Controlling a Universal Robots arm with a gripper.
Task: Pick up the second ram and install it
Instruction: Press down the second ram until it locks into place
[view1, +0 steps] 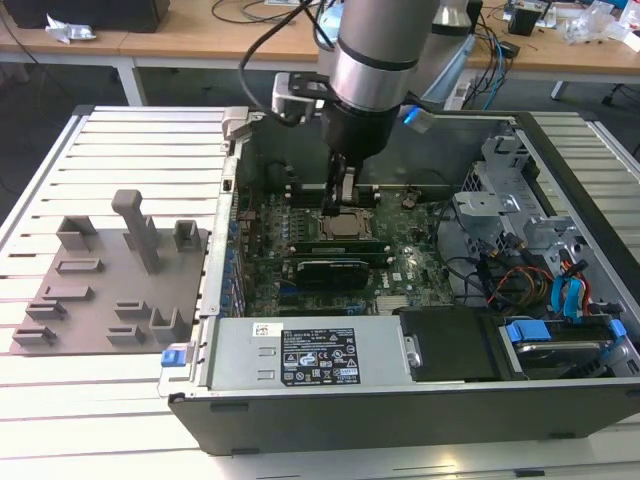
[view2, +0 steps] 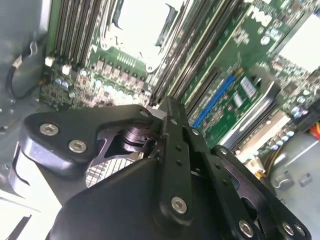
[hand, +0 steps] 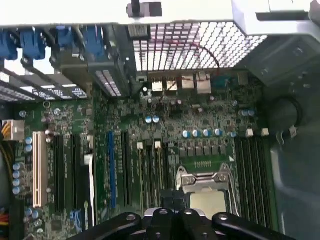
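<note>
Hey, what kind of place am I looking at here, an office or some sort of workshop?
Probably a robotics lab or test workshop: an opened black desktop computer case lies on a white slatted metal worktable, a silver robot arm reaches into it, and wooden desks strewn with cables stand behind.

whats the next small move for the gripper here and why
Probably a slow, straight press down. In the exterior view the gripper hangs above the board in the open case, clear of the memory slots beside the processor socket. It is shut and does not hold the second ram.
</note>
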